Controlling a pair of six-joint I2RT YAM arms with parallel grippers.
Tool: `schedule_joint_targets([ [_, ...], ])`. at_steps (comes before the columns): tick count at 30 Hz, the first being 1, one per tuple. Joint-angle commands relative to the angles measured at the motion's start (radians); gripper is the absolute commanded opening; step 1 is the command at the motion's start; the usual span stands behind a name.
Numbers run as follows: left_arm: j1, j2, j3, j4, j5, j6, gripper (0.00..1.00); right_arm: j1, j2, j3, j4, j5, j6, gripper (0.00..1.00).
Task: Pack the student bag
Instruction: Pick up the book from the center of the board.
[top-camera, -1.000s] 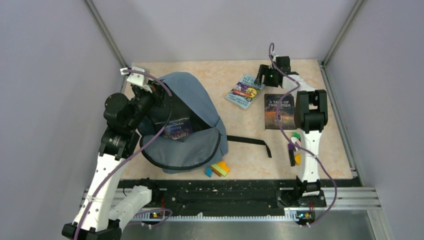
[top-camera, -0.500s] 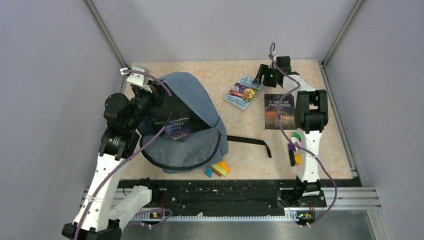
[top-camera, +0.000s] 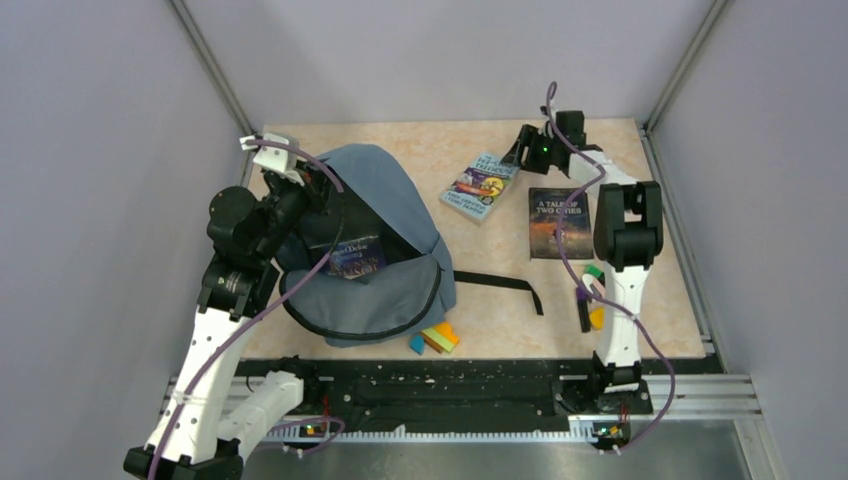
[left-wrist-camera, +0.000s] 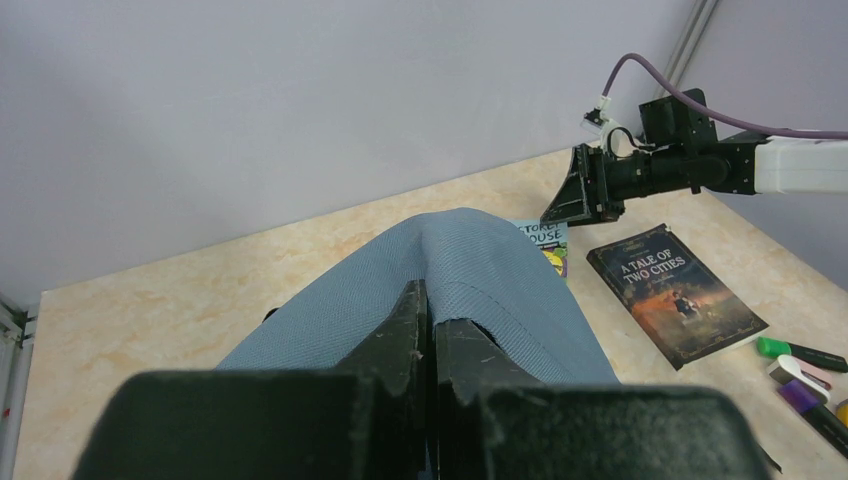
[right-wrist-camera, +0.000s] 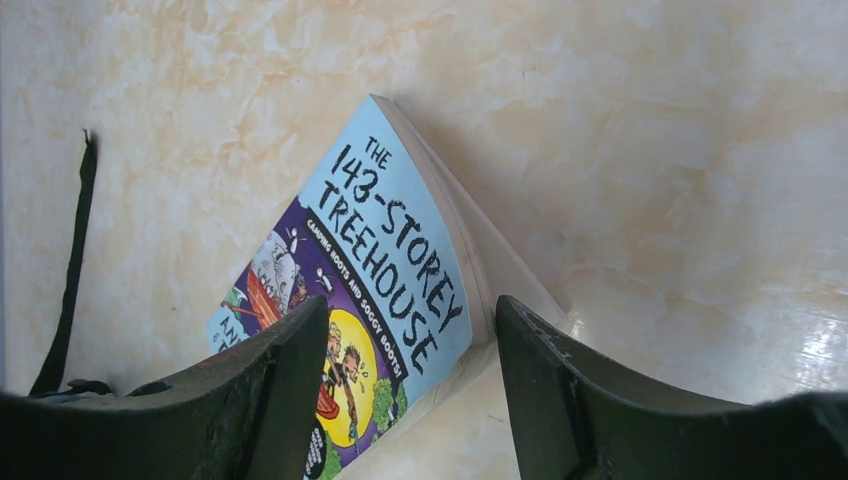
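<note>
Right tool (right-wrist-camera: 408, 325) sits wide round only a corner of the treehouse book (right-wrist-camera: 390, 240), cd slip out; left tool (left-wrist-camera: 431, 315) pinching the student bag (left-wrist-camera: 480, 260) cloth cd lose it

Student bag (top-camera: 395, 190) lies open (a book (top-camera: 355, 258) inside), right fingers (top-camera: 521, 152) by the pale-blue book (top-camera: 480, 187).

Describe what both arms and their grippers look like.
The left arm and right arm have white links and chunky black joints, each trailed by a purple cable. The left gripper and right gripper have black, blunt wedge-shaped fingers; a green light glows behind the right one.
</note>
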Motion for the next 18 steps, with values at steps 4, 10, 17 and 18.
schedule_joint_targets([
  [4, 0.005, -0.026, 0.007, 0.052, -0.012, -0.003, 0.0, 0.0, -0.009, -0.029, 0.059, -0.045, 0.071, 0.57],
  [10, 0.005, -0.028, 0.007, 0.054, -0.011, -0.003, 0.0, 0.0, 0.026, -0.025, 0.058, 0.002, 0.069, 0.5],
  [17, 0.005, -0.031, 0.007, 0.054, -0.011, -0.004, 0.0, 0.001, 0.04, -0.029, 0.048, 0.02, 0.066, 0.4],
  [18, 0.005, -0.031, 0.007, 0.053, -0.01, -0.005, 0.0, 0.001, 0.042, -0.028, 0.042, 0.027, 0.062, 0.37],
])
